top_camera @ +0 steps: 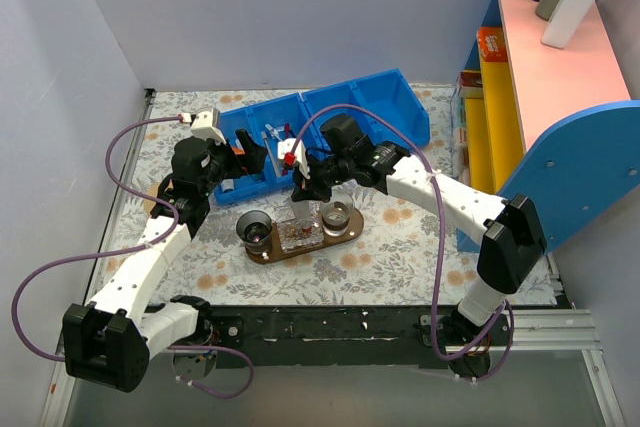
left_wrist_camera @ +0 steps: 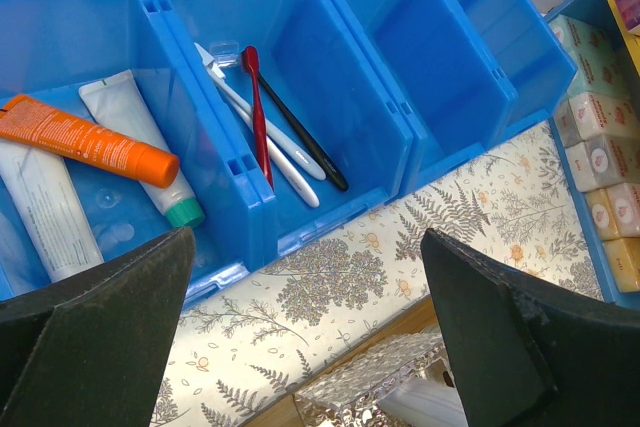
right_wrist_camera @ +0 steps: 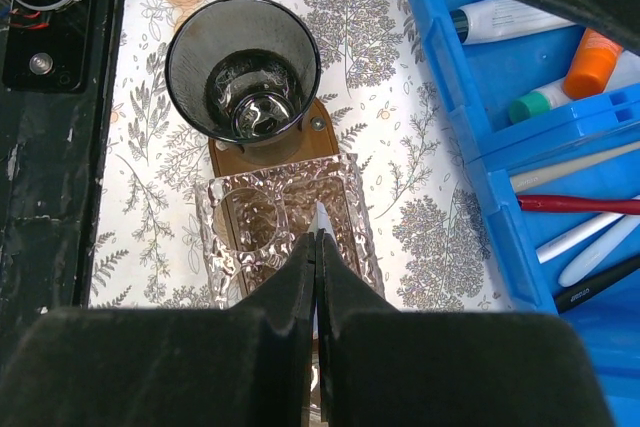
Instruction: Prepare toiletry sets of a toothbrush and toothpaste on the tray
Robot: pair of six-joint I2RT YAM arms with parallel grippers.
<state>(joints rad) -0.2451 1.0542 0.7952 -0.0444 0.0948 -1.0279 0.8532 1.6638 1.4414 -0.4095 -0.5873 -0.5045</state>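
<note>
The toothbrush point(left_wrist_camera: 268, 137) lies slantwise in the middle blue bin point(left_wrist_camera: 345, 77), its pale-blue head toward the far wall and its handle toward the tray point(right_wrist_camera: 290, 152). The toothpaste point(left_wrist_camera: 40, 209) lies lengthwise in the next bin, partly under the orange tube point(left_wrist_camera: 90, 139) — lettering unreadable. The left claw point(left_wrist_camera: 307, 247) hangs above, released. The right wrist view shows the right claw point(right_wrist_camera: 318, 222) clenched over the tray's clear holder point(right_wrist_camera: 250, 237) — whether it pinches anything, I cannot tell.

Glossy blue plastic bins point(left_wrist_camera: 440, 57), brown wood tray point(right_wrist_camera: 300, 150), dimpled clear plastic holder point(right_wrist_camera: 225, 237)
</note>
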